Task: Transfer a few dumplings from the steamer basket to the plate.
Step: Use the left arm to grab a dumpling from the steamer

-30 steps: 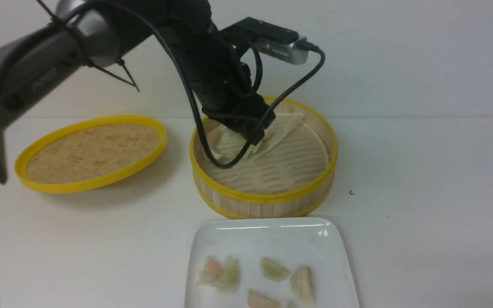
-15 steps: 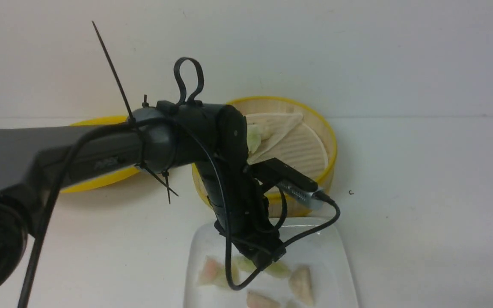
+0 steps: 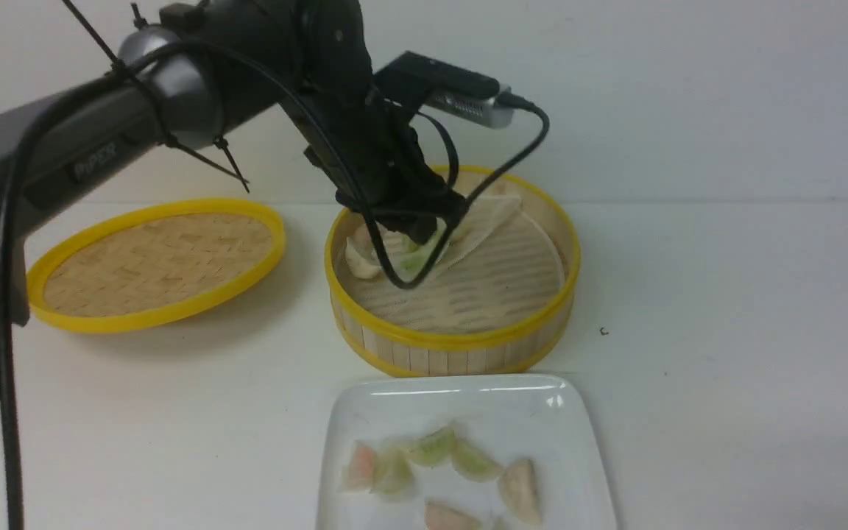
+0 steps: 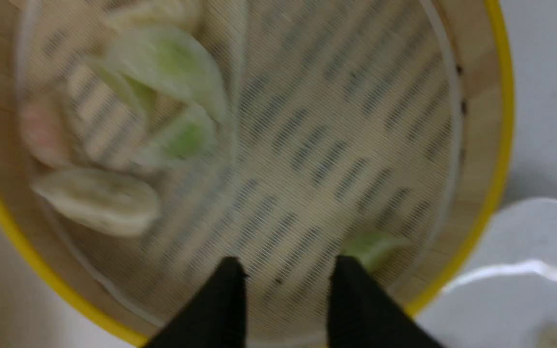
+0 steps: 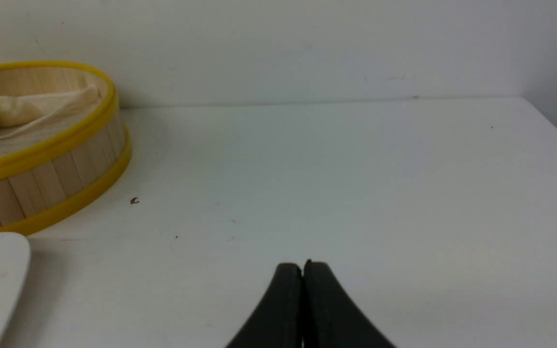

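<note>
We find the dumplings [image 4: 182,67] split between two places. Inside the steamer basket [image 3: 453,340], the left wrist view shows six. Two pale green, one pinkish and two white are bunched toward one side. A further green one lies apart from them, just beside one finger of the left gripper [image 4: 288,263]; we cannot tell whether it touches. All are small translucent crescents, blurred in that view. They rest on a pale mesh liner [image 4: 307,145] over the slatted floor; in the front view the liner is folded up at the far side. On the plate [image 3: 468,397], nearest the robot and just in front of the basket, we count at least six more, green, pinkish and pale. The lowest are cut off by the picture edge.

The left gripper hangs over the basket interior, its jaws parted by a modest gap with only liner showing between them. The right gripper [image 5: 302,266] sits low over the tabletop [image 3: 726,331], well apart from the basket, jaws pressed together and holding nothing.

The flat woven lid [image 3: 155,261] lies on the tabletop left of the basket, apart from it. In the front view the left arm [image 3: 100,140] and a black cable [image 3: 394,276] hide part of the basket's dumplings.
</note>
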